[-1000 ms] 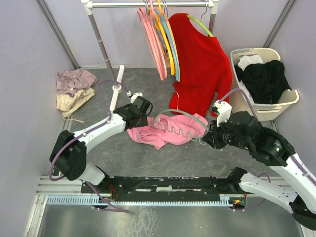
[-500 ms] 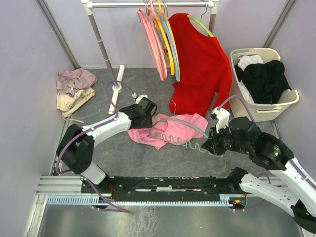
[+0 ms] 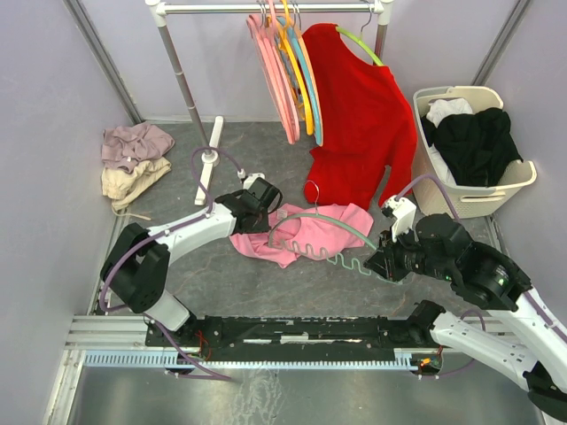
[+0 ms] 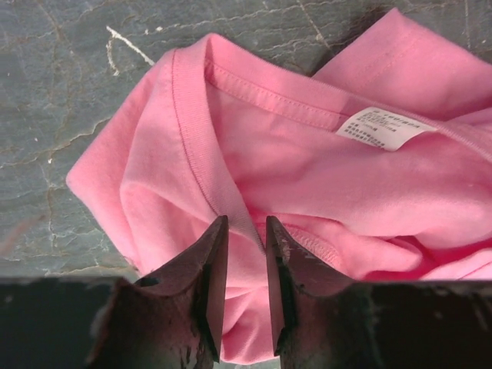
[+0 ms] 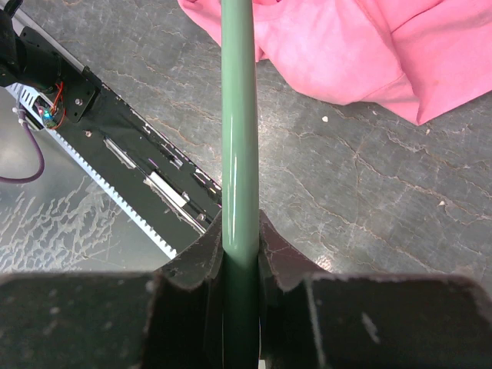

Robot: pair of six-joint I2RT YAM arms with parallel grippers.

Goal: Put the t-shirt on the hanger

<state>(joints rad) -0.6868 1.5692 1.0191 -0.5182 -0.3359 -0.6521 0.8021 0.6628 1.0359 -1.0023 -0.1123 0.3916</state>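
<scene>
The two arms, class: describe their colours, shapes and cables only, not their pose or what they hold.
Both the left arm and right arm have white tubular links and bulky black joint housings. A lilac-grey cable loops along each towards the wrist. The left hand and right hand each have two dark, tapering, wedge-shaped fingers.

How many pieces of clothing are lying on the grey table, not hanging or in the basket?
3: the pink t-shirt in the middle, and at far left a mauve garment and a beige garment heaped together; more may hide there.
</scene>
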